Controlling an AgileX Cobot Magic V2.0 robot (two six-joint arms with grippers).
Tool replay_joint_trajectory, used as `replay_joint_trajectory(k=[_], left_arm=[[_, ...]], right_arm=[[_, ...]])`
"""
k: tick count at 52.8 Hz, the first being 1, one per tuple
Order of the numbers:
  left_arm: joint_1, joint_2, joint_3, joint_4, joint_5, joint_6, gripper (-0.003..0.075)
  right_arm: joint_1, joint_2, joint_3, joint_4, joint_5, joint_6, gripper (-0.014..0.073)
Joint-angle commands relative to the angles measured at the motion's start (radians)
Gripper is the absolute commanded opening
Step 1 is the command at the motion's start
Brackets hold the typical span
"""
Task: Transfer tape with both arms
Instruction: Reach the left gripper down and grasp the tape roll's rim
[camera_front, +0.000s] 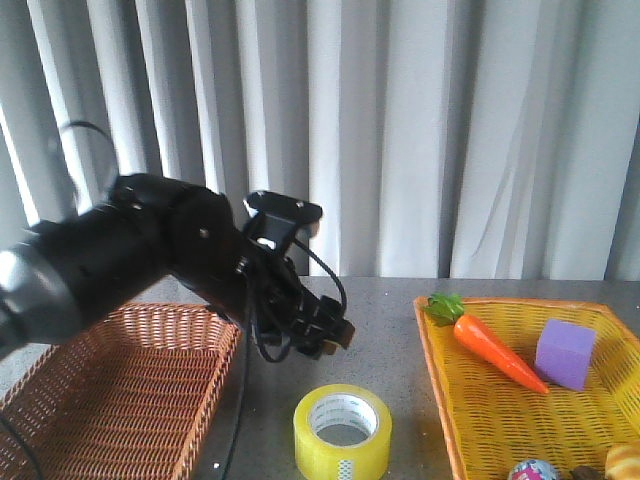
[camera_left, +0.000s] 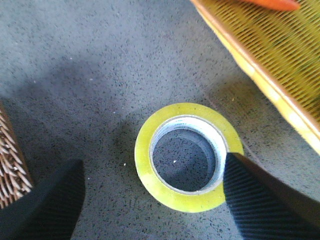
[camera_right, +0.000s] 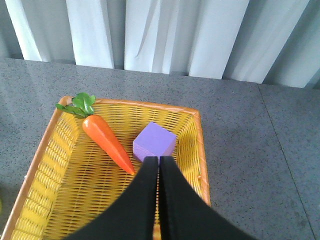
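Between the brown wicker basket (camera_front: 120, 385) and the yellow woven basket (camera_front: 500, 425) holding an orange toy carrot (camera_front: 497, 353) and purple cube (camera_front: 565, 354), the translucent yellow tape roll (camera_front: 342, 432) is lying ungrasped on the grey table (camera_front: 385, 330), the left gripper (camera_left: 152, 200) hovering over it with fingers apart, while the right gripper (camera_right: 159, 162) is waiting with fingers together, so the whole transfer seems ahead.
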Motion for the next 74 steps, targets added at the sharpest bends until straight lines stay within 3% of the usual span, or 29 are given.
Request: replay_joint_trajectory(k=[1,29,36,41,60,66,74], left_arm=[[-0.025,0.037,-0.071,0.047,-0.015,-0.071,0.0541],[-0.031,0.216,-0.099,0.055,0.009,-0.183,0.0541],[-0.027,0.233,-0.099,0.064,0.011,-0.243,0.0512],[-0.018,0.242,-0.099,0.072,0.012,-0.306,0.0455],[0.007,0.24,-0.099,0.071,-0.001,-0.346,0.0061],[0.007,0.229,-0.126,0.071,0.003,-0.308,-0.0008],[0.007,0.199,-0.24,0.098,0.058,-0.246,-0.0008]], right_arm=[[-0.006,-0.02,-0.024,-0.009,-0.069,0.001,-0.0008],[-0.006,-0.02,-0.024,-0.009,-0.069,0.001,-0.0008],[-0.006,-0.02,-0.024,-0.009,-0.07,0.001,-0.0008],[-0.006,-0.02,-0.024,-0.009,-0.07,0.001,-0.0008],[-0.006,-0.02,-0.024,-0.009,-0.07,0.001,-0.0008],[-0.006,-0.02,-0.024,-0.009,-0.07,0.001,-0.0008],[-0.006,-0.02,-0.024,-0.009,-0.069,0.001,-0.0008]])
